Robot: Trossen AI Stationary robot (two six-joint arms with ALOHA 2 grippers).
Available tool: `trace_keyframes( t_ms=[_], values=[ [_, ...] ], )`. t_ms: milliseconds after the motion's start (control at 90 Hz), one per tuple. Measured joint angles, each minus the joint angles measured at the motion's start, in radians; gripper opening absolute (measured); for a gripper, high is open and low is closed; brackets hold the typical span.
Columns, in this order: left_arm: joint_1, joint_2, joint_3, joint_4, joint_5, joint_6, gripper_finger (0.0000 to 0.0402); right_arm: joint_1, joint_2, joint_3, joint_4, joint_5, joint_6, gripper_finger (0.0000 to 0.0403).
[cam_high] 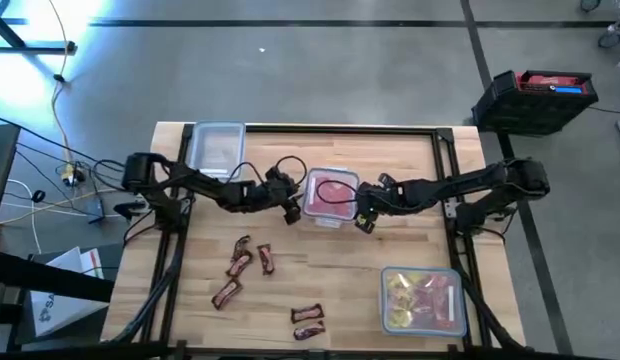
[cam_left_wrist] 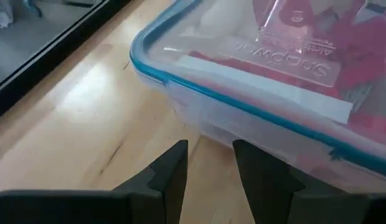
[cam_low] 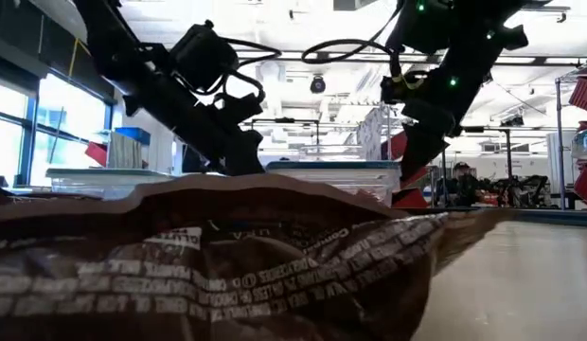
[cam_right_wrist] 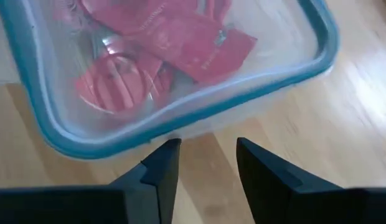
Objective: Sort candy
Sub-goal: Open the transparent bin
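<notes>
A clear container with a blue rim in the table's middle holds red candy packets. My left gripper stands open at its left wall, and my right gripper stands open at its right near corner; nothing is between either pair of fingers. Several dark brown mini bars lie flat on the wood near the left, and two more lie by the near edge. One brown wrapper fills the low view's foreground.
An empty-looking clear container stands at the far left corner. Another blue-rimmed container with yellow and red packets stands at the near right. Bare wood lies between the brown bars and that container.
</notes>
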Motion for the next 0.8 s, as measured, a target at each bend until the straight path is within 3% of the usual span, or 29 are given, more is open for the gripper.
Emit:
trace_keyframes(
  t_ms=[333,567,800],
  values=[
    [-0.081,0.001,-0.002,-0.023,0.021,0.026,0.0126,0.019,0.004,-0.009,0.070,-0.065,-0.105,0.0133],
    [-0.090,0.002,0.004,-0.053,-0.042,0.079,0.0126,0.077,0.028,0.004,0.113,-0.147,-0.100,0.0133],
    [-0.110,-0.001,0.019,-0.089,-0.009,0.062,0.0126,0.126,0.018,0.055,-0.085,-0.075,0.000,0.0133]
  ],
)
